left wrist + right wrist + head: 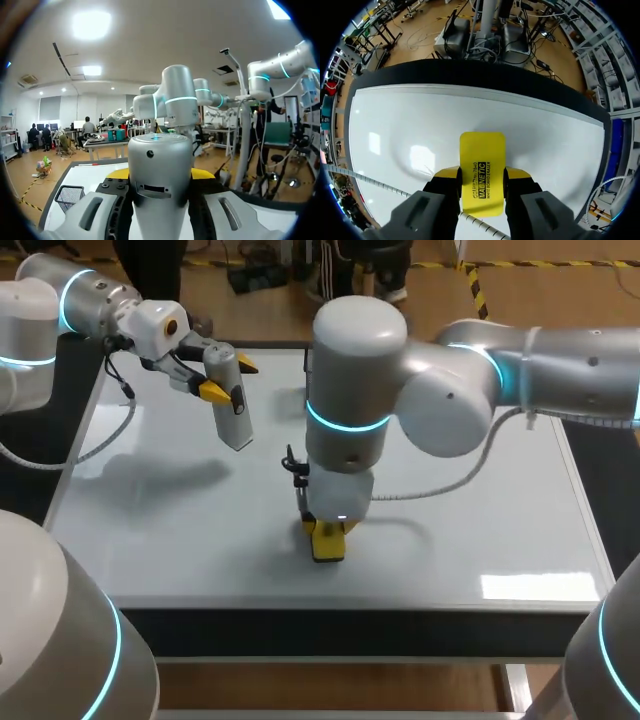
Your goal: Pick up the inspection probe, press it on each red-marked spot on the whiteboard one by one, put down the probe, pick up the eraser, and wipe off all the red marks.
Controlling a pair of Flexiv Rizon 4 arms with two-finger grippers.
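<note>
In the upper left of the head view, the left gripper (230, 378) hangs above the far left part of the whiteboard (480, 510). Its jaws are closed on the grey probe (235, 415), which slants down towards the board without touching it. In the left wrist view the probe (160, 175) fills the gap between the fingers, with a yellow tip on either side.

In the middle of the head view, the right arm reaches in from the right. The right gripper (327, 532) points straight down and clamps the yellow eraser (328, 545), which sits on the board near its front edge. The right wrist view shows this closely: the eraser (481, 170) is pinched from both sides and lies flat against the white surface (410, 125).

I judge that the wiping step is in hand, though the probe has not been put down. No red marks show on the parts of the board in view, but the right arm hides a patch in the head view.

The next move probably calls for keeping the eraser pressed flat and sweeping it over any spot not yet checked. The probe should stay clear of the stroke.
</note>
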